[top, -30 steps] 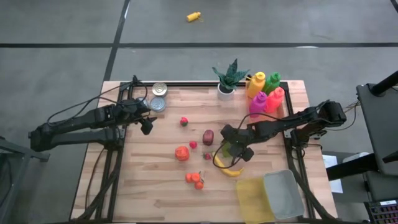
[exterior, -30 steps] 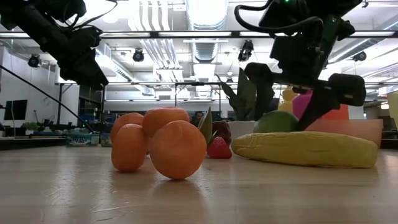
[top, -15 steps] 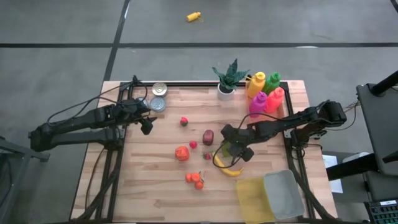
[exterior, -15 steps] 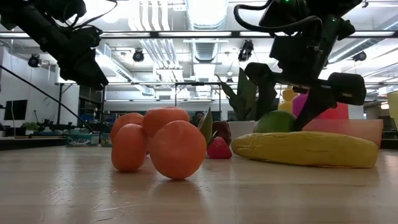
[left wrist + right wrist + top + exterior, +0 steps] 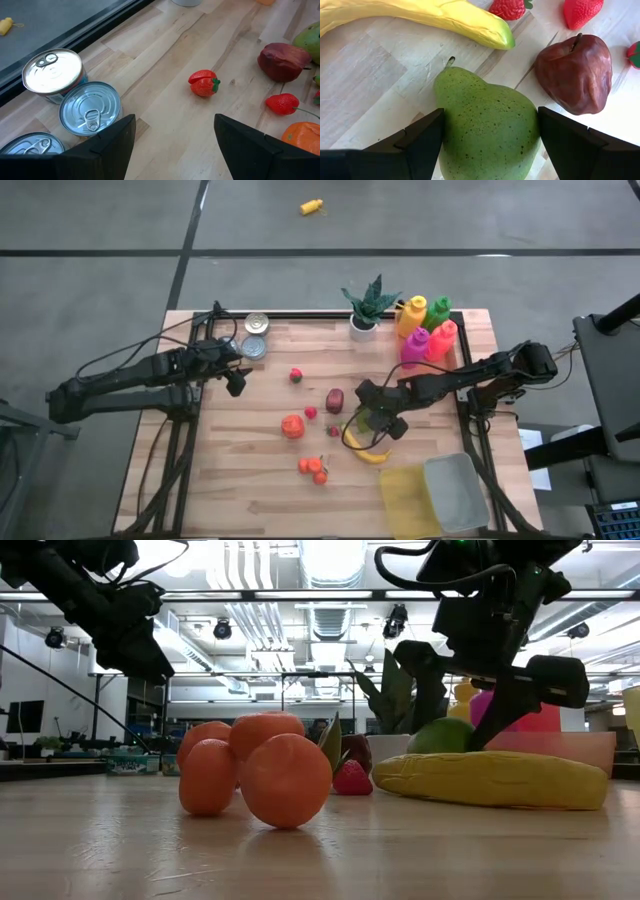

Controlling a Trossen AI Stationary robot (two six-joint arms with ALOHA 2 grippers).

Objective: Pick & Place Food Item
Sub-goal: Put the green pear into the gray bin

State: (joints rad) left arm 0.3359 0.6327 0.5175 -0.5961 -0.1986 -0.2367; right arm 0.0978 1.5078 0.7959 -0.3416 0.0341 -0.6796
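Note:
A green pear (image 5: 487, 125) lies on its side on the table, right of the middle (image 5: 368, 420), with a yellow banana (image 5: 365, 448) just nearer and a dark red apple (image 5: 334, 400) just beyond it. My right gripper (image 5: 372, 423) is low over the pear and open, one finger (image 5: 420, 145) on each side of its wide body; the low view shows the pear (image 5: 445, 735) between the two fingers. My left gripper (image 5: 235, 375) hangs open above the table's far left part, close to the cans (image 5: 90, 107), and holds nothing. My right gripper straddles the pear's wide body (image 5: 450, 125), coming down at it from above and from the table's right. The fingers stand right against its two flanks, and I cannot tell whether they touch it. The pear lies on the table.
Several small oranges (image 5: 315, 468) sit near the middle front, a round orange-red fruit (image 5: 292, 426) and strawberries (image 5: 311, 412) left of the pear. Coloured bottles (image 5: 425, 325) and a potted plant (image 5: 368, 305) line the far edge. A yellow and a clear tray (image 5: 435, 495) occupy the near right corner.

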